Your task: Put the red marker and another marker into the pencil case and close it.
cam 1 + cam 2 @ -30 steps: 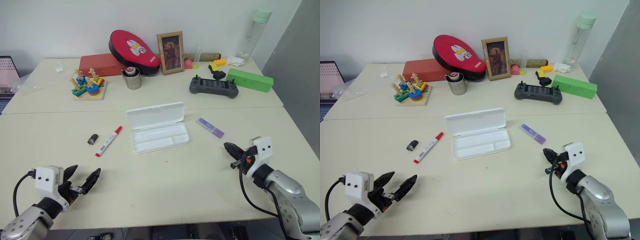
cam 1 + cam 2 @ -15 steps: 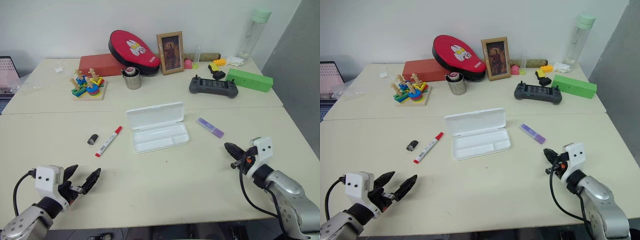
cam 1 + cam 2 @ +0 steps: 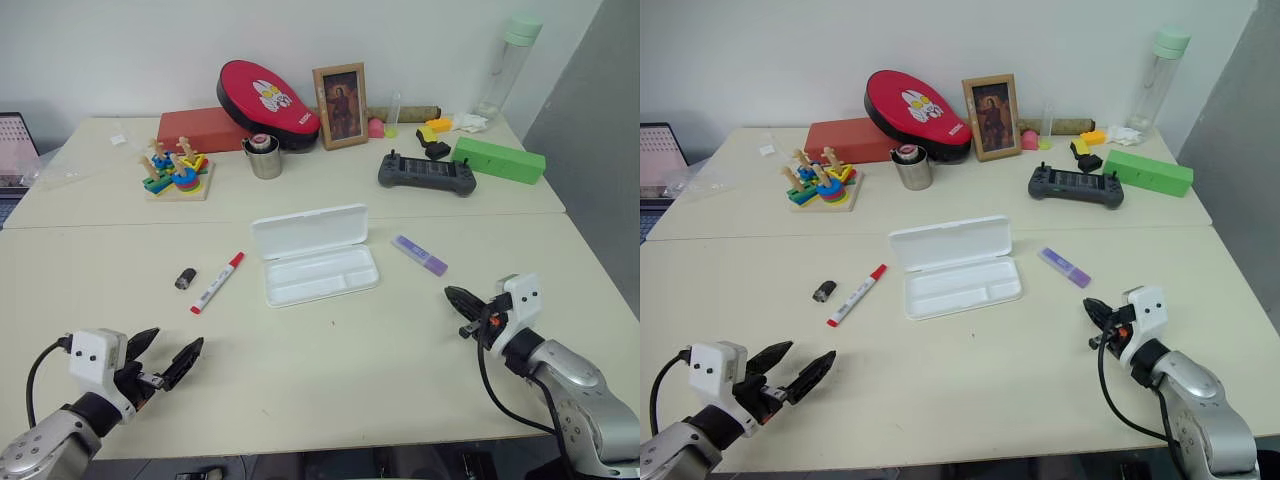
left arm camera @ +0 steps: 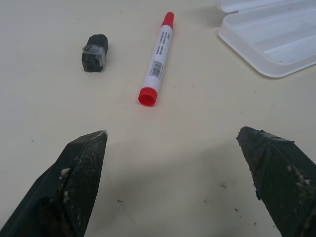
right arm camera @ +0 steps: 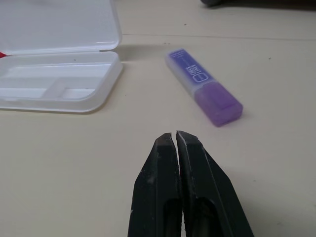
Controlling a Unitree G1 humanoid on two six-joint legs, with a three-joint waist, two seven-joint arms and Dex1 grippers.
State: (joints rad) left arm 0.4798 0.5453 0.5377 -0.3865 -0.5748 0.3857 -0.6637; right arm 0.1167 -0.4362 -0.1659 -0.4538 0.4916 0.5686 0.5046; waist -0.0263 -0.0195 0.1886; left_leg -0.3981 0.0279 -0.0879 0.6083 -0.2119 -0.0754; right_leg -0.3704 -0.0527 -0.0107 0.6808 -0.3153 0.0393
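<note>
The white pencil case [image 3: 320, 272] lies open in the middle of the table, lid back, its moulded tray empty. The red marker [image 3: 217, 283], white-barrelled with a red cap, lies on the table to its left. The purple marker [image 3: 420, 255] lies to its right. My left gripper [image 3: 165, 360] hovers open near the front left edge, pointing toward the red marker [image 4: 157, 60], a fair way short of it. At the front right my right gripper [image 3: 455, 297] is shut and empty, aimed at the purple marker [image 5: 203, 85].
A small black cylinder [image 3: 185, 278] lies just left of the red marker. Along the back stand a stacking toy [image 3: 175, 172], metal cup [image 3: 265, 158], red pad [image 3: 268, 102], picture frame [image 3: 341, 105], game controller [image 3: 427, 172], green box [image 3: 499, 160] and bottle [image 3: 509, 62].
</note>
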